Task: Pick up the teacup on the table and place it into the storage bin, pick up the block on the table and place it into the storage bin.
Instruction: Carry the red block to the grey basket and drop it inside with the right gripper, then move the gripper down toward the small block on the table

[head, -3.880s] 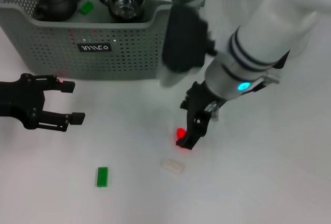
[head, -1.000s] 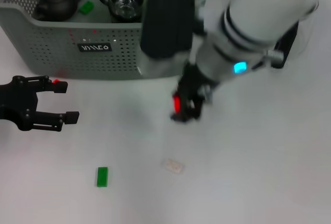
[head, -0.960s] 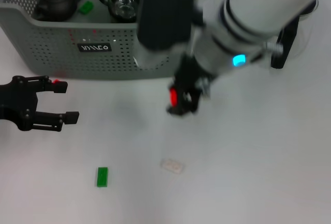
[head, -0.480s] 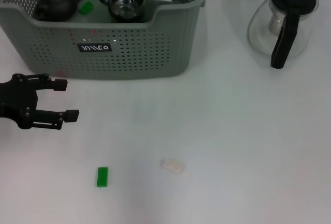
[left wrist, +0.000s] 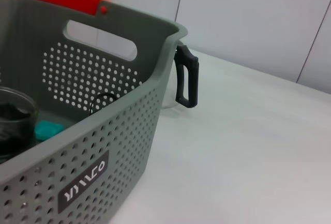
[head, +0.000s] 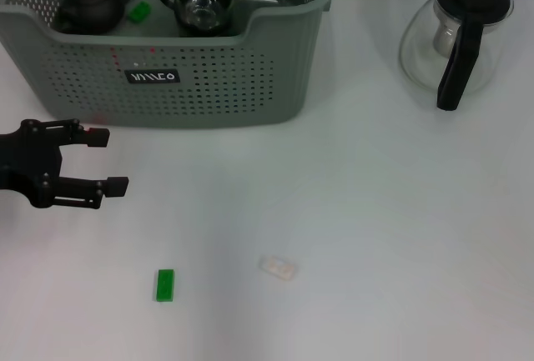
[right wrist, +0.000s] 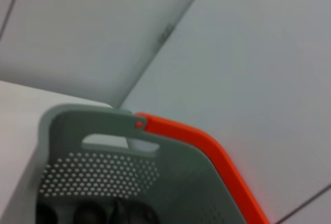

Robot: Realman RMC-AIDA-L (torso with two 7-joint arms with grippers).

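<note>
The grey-green storage bin [head: 209,77] stands at the back left of the table. Inside it are a glass teacup [head: 200,1], a dark teapot [head: 90,7] and a small green block [head: 138,12]. On the table near the front lie a green block [head: 165,285] and a pale, nearly clear block [head: 278,267]. My left gripper [head: 113,161] hovers open and empty at the left, in front of the bin. My right gripper is out of sight; the right wrist view looks at the storage bin [right wrist: 103,182] from close above.
A clear glass jug [head: 455,36] with a black lid and handle stands at the back right. The left wrist view shows the storage bin [left wrist: 103,131] wall with its label and the jug handle [left wrist: 186,76] behind it. An orange rim [right wrist: 207,146] runs along the bin's far side.
The right arm, which carried a red block up from the table toward the bin, has left the head view. The red spot seen over the bin is gone. The left gripper has stayed put.
</note>
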